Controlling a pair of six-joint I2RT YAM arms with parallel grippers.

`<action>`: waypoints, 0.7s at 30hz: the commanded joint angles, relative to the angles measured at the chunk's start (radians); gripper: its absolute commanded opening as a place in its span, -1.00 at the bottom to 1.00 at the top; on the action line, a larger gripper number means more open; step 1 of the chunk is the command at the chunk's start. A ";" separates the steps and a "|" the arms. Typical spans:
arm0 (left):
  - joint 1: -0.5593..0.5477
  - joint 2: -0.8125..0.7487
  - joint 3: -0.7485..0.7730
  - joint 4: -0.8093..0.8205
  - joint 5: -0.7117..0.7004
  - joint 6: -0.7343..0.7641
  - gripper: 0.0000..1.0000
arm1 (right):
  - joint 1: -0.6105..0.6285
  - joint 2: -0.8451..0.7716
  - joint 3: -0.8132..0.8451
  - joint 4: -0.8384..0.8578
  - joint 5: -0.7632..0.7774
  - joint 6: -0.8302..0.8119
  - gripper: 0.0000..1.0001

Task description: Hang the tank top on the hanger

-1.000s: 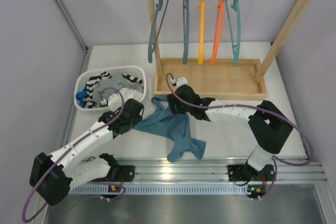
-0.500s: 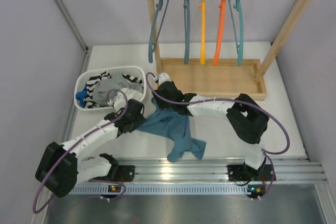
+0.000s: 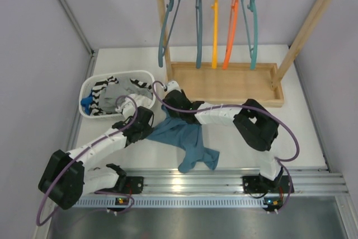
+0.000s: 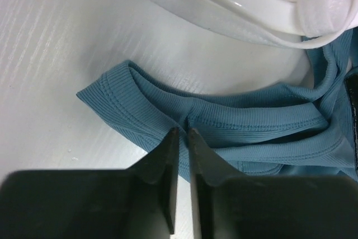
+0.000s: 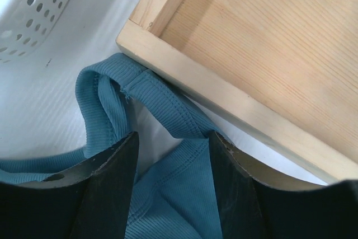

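Note:
The teal-blue tank top (image 3: 180, 136) lies crumpled on the white table between the two arms. My left gripper (image 3: 149, 130) is at its left edge. In the left wrist view that gripper (image 4: 183, 131) is shut on a ribbed hem of the tank top (image 4: 251, 121). My right gripper (image 3: 169, 106) is at the garment's top edge by the rack base. In the right wrist view it (image 5: 173, 137) stands open, with its fingers on either side of a fold of the tank top (image 5: 184, 194) just below a shoulder strap. The light teal-green hanger (image 3: 255, 32) hangs at the right end of the rail.
A white basket (image 3: 120, 74) of clothes sits at the left, its rim (image 4: 224, 4) close to my left gripper. The wooden rack's base tray (image 3: 224, 85) lies right behind the tank top, its edge (image 5: 224, 96) beside my right fingers. Slate-blue, yellow and orange hangers share the rail.
My left gripper has closed onto the tank top's left edge. My right arm has swung left toward the strap by the rack base, and its jaws have narrowed a little.

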 commanded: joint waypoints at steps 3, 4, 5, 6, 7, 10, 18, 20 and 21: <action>0.006 0.002 0.001 0.033 -0.005 0.049 -0.97 | 0.012 0.017 0.050 0.043 0.047 0.002 -0.08; 0.006 -0.001 0.005 0.017 -0.008 0.053 -1.00 | 0.012 0.015 0.049 0.041 0.045 0.004 -0.14; 0.006 -0.003 0.011 0.013 -0.007 0.059 -1.00 | 0.012 0.015 0.047 0.043 0.050 0.004 -0.22; 0.006 -0.012 0.023 0.006 -0.002 0.079 -1.00 | 0.012 0.011 0.044 0.041 0.051 0.007 -0.35; 0.006 -0.015 0.032 -0.004 0.001 0.089 -1.00 | 0.013 0.008 0.044 0.043 0.051 0.007 -0.42; 0.006 -0.018 0.067 -0.047 0.010 0.121 -1.00 | 0.013 0.005 0.042 0.043 0.051 0.011 -0.70; 0.006 -0.075 0.063 -0.112 0.023 0.118 0.12 | 0.021 -0.070 -0.020 0.069 0.062 0.036 -1.00; 0.006 -0.083 0.051 -0.113 0.024 0.095 0.28 | 0.027 -0.087 -0.037 0.074 0.068 0.045 -1.00; 0.006 -0.086 0.046 -0.109 0.024 0.084 0.30 | 0.032 -0.104 -0.053 0.074 0.070 0.048 -1.00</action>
